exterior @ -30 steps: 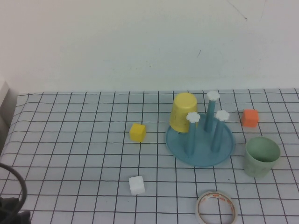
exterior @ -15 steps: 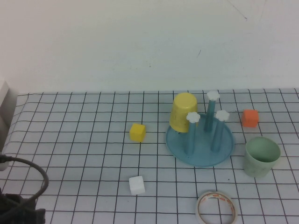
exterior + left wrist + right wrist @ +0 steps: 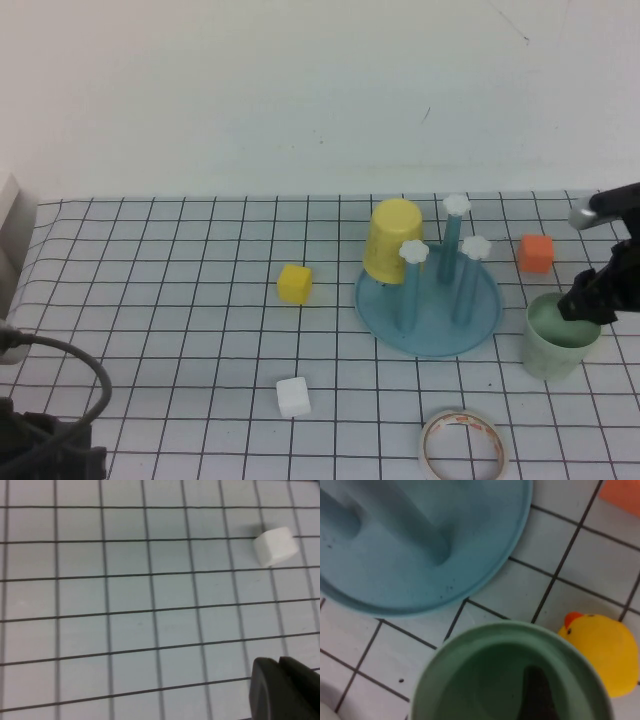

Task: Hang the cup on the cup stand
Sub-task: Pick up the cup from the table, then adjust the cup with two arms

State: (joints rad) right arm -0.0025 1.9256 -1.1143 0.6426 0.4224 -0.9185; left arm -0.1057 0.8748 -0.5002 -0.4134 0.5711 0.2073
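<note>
Your right gripper (image 3: 588,297) hangs over the far rim of the cup (image 3: 560,337), jaws spread wide, with one dark finger (image 3: 536,692) showing down inside the cup's mouth in the right wrist view; it grasps nothing yet. That pale green cup stands mouth-up on the grid cloth, just beside the cup stand (image 3: 428,320) at its 3 o'clock, and apart from it.

Judging by this, you are at the very start: the cup is neither lifted nor turned over, and still has to be gripped by its wall, carried, inverted and dropped over a free peg. The yellow cup (image 3: 393,240) already sits upside down at the stand's 11 o'clock, leaving three white-capped pegs (image 3: 413,252) open.

Your right arm reaches in from the 3 o'clock edge, wrist angled down. Your left gripper (image 3: 285,690) is clenched shut and parked low at 8 o'clock, well left of the white cube (image 3: 293,397).

Around them lie a yellow cube (image 3: 294,283), an orange cube (image 3: 536,253), a tape roll (image 3: 462,446) and a small yellow duck (image 3: 599,652) beside the cup.
</note>
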